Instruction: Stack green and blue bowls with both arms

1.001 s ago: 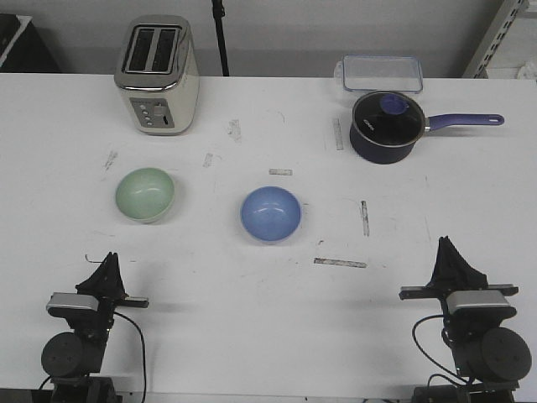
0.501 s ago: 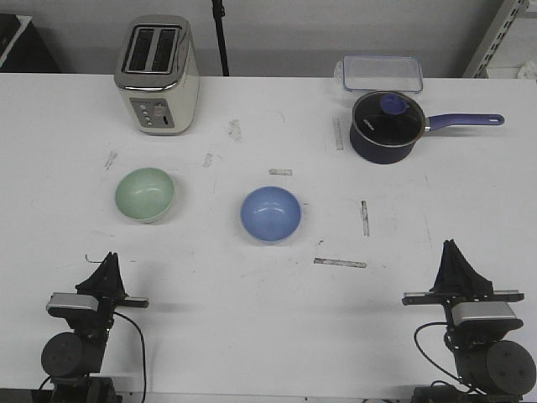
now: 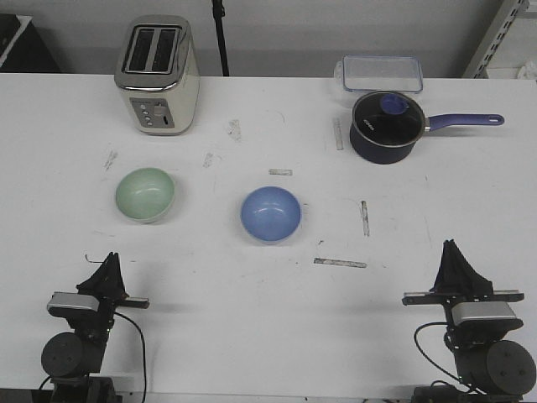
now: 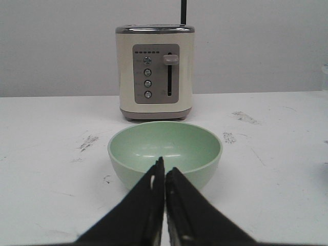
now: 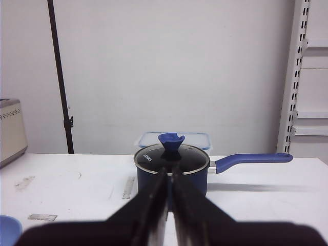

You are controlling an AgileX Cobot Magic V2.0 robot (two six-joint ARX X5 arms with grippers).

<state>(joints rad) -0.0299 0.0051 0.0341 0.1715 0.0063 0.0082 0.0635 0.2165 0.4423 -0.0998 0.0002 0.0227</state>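
- Since a second ago the right gripper (image 3: pixel 454 248) has drawn back a touch toward the near edge of the counter (image 3: pixel 210 285) and has sat unchanged for the last half second; the left gripper (image 3: pixel 109 259) has not moved at all.
- Both pairs of fingers are pressed together and hold nothing, as each wrist view shows.
- The green bowl (image 3: pixel 145 194) stands upright at 12 o'clock from the left gripper, well apart from it, dead ahead in the left wrist view (image 4: pixel 165 154), with the toaster (image 3: pixel 157 75) beyond.
- The blue bowl (image 3: pixel 271 214) sits near the green one, at 3 o'clock from it, and at about 10 o'clock from the right gripper.
- The right arm points at the saucepan (image 3: pixel 385 127), not at a bowl.
- Judgement: nothing is stacked yet; both arms look parked, and the fingers must spread before any reach.
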